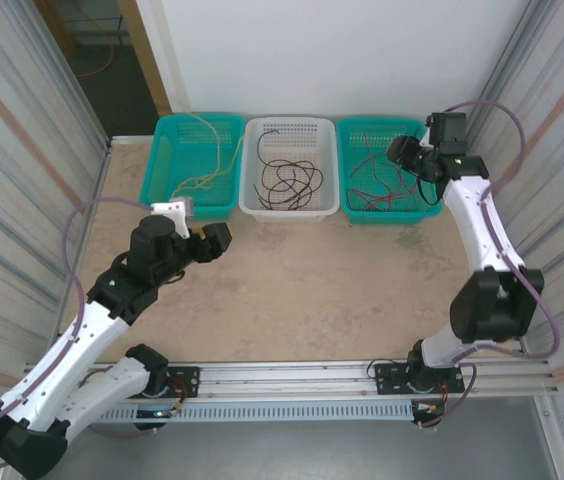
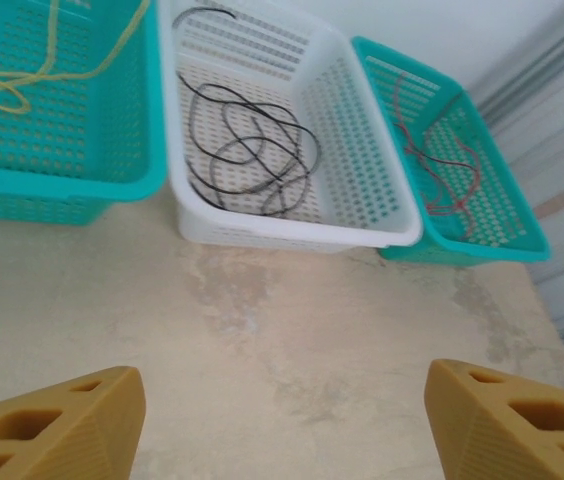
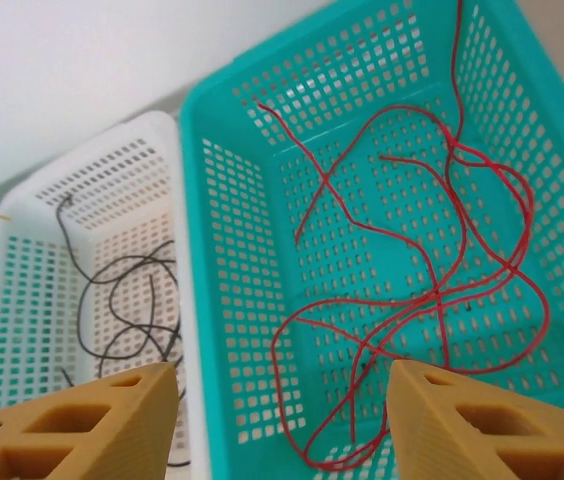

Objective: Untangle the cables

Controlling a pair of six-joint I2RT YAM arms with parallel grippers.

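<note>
A: Which arm is sitting nearer the cables?

B: The right one. The right end effector is hovering over the teal basket just right of the white basket, and the red cable is lying directly beneath it on that basket's floor.

A: And the fingers?

B: They are standing wide apart with nothing between them, so it is carrying nothing.

A: Is the red cable giving it a clear long axis to line up on?

B: Not really. It is sprawling in loose, overlapping loops, spreading mostly along the basket's length, with several strands crossing just ahead of the fingers. I am judging that any coming move is turning on a straight drop, not a sideways reach.

A: The left side?

B: The left end effector is hanging over the bare surface in front of the white basket's left corner, also gaping wide and empty. The black cable is coiling inside the white basket, ahead of it and a little left of its centre line. The yellow cable is lying in the teal basket just left of the white one.

A: So every colour is already lying apart?

B: That is how it is looking to me; the sorting is seeming close to finished.
</note>
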